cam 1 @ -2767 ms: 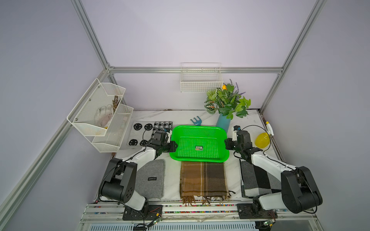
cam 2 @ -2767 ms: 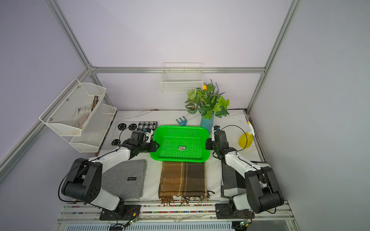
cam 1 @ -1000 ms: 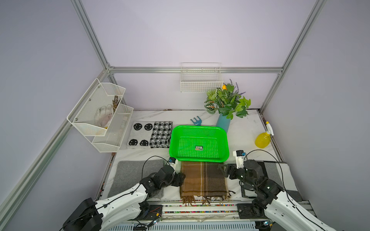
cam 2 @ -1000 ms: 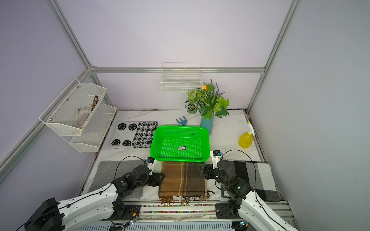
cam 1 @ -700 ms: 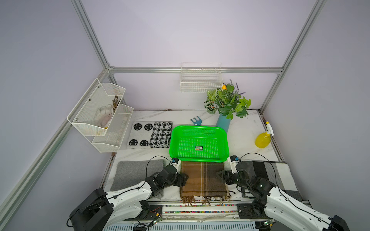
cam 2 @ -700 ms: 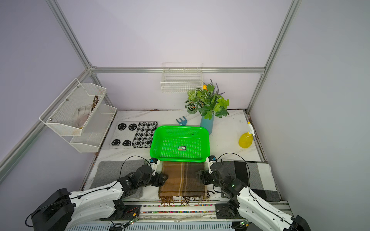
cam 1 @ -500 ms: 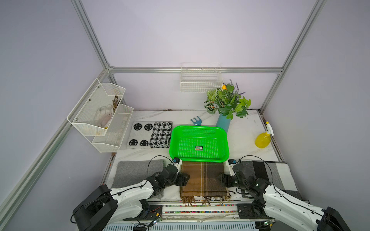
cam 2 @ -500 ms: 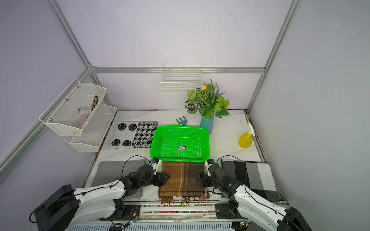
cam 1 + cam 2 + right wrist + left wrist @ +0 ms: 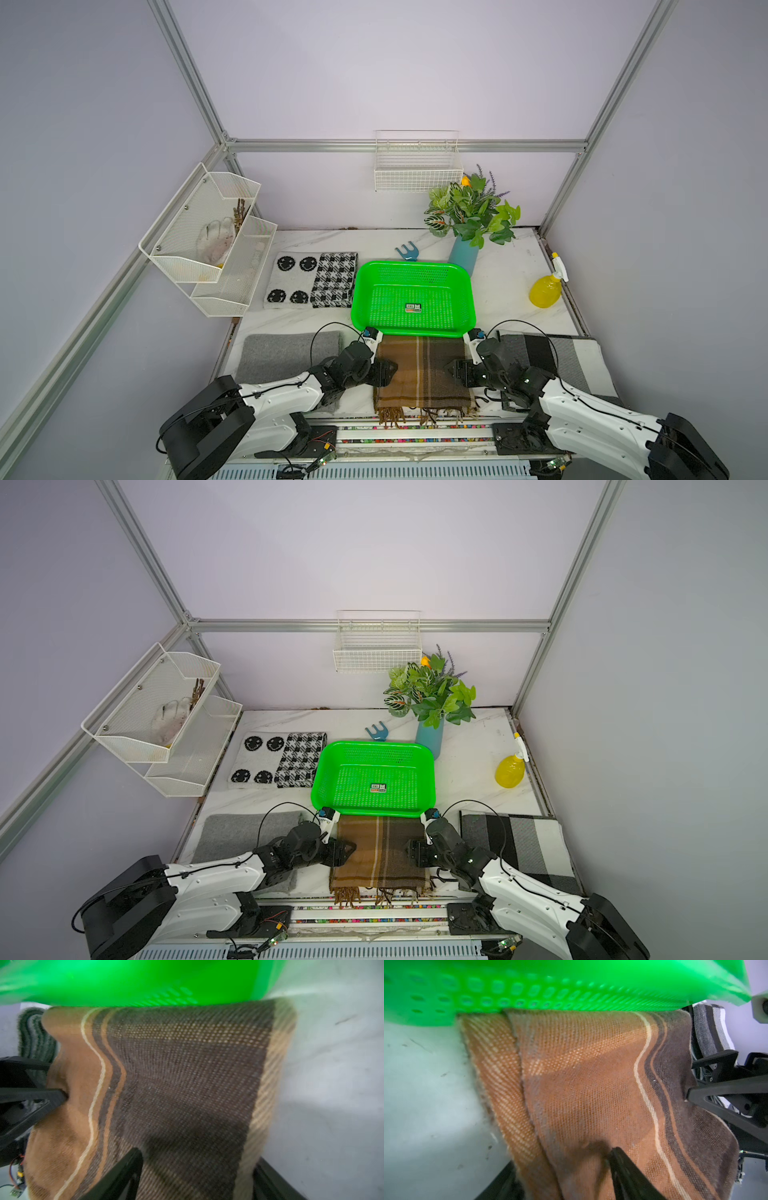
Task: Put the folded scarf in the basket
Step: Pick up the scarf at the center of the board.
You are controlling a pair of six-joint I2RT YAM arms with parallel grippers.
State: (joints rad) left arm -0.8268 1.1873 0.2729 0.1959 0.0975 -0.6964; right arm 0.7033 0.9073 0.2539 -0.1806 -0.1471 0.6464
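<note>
The folded scarf [image 9: 419,374] [image 9: 380,850], brown plaid with a fringe, lies flat at the table's front, touching the near rim of the empty green basket [image 9: 357,299] [image 9: 318,779]. My left gripper [image 9: 388,370] [image 9: 349,850] is at the scarf's left edge and my right gripper [image 9: 451,368] [image 9: 411,850] at its right edge. In the left wrist view the left gripper [image 9: 562,1159] stands open, one finger on top of the cloth, the other beside its edge. The right gripper [image 9: 197,1157] straddles its edge the same way, open. The cloth [image 9: 591,1084] [image 9: 187,1084] ripples between them.
A grey folded cloth [image 9: 286,361] lies front left and a black-and-grey striped one [image 9: 557,357] front right. Black-and-white patterned cloths [image 9: 311,280], a blue hand fork [image 9: 407,251], a potted plant [image 9: 465,249] and a yellow spray bottle [image 9: 544,289] ring the basket. White wire racks hang on the walls.
Both grippers left the basket's sides and came forward to the scarf. Over the last second they slid inward onto its left and right edges, rippling the cloth.
</note>
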